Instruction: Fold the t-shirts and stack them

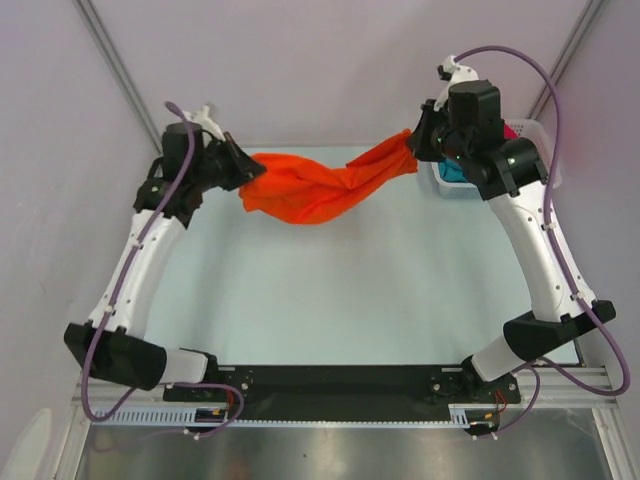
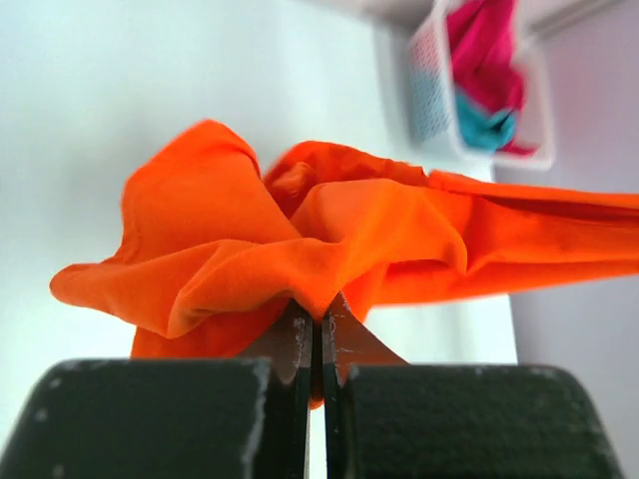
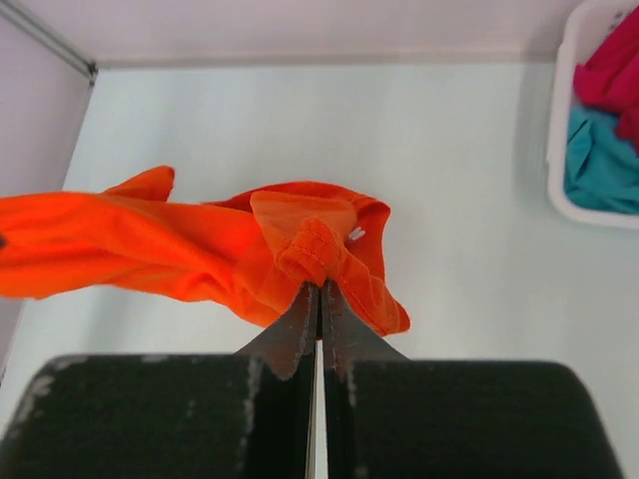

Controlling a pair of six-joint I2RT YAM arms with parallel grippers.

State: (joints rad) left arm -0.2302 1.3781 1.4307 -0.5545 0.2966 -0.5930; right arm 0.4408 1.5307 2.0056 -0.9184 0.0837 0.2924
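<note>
An orange t-shirt (image 1: 315, 185) hangs bunched and twisted between my two arms, above the far part of the table. My left gripper (image 1: 247, 172) is shut on its left end, with cloth pinched between the fingertips (image 2: 321, 311). On the right, my right gripper (image 1: 418, 143) is shut on a hemmed fold of the same orange t-shirt (image 3: 200, 244), seen pinched at the right gripper (image 3: 320, 289). The cloth sags in the middle. Crimson-pink (image 2: 484, 45) and teal (image 2: 486, 125) t-shirts lie in the basket.
A white lattice basket (image 1: 535, 130) stands at the far right of the pale table (image 1: 350, 290), partly behind my right arm. Grey walls close the back and sides. A black rail (image 1: 330, 380) runs along the near edge.
</note>
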